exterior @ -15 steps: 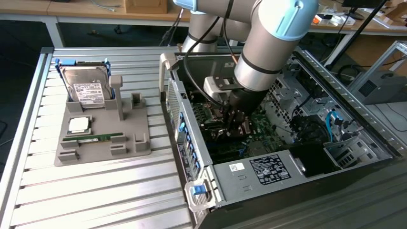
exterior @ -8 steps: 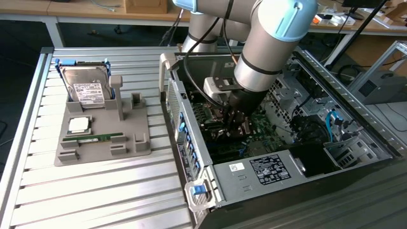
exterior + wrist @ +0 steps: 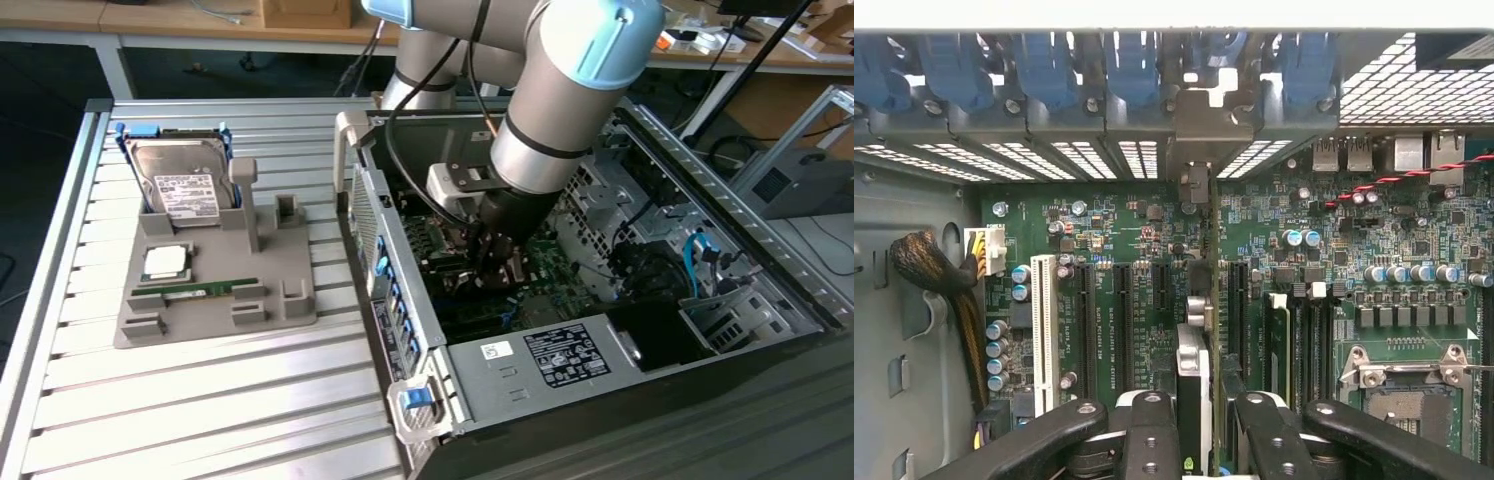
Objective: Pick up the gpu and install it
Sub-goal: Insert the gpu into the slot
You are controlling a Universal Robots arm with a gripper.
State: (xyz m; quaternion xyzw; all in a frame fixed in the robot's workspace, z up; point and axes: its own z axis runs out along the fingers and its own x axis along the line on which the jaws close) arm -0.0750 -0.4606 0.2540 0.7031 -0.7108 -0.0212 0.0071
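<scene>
Half done: your gripper (image 3: 1194, 425) fingers clamp the gpu (image 3: 1194, 385) edge-on, down inside the case (image 3: 400, 300). Card sits over the motherboard (image 3: 1134, 290) slots; can't tell if seated.

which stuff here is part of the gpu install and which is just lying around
Part of the job:
- gpu, held edge-on in the gripper
- open computer case
- motherboard with its slots

Lying about:
- hard drive
- RAM stick
- processor chip
- grey holder they sit in

Counter (image 3: 200, 400): ribbed bare metal, satin. Computer case (image 3: 400, 250): matt grey sheet metal. Parts holder (image 3: 214, 300): matt grey plastic.
</scene>
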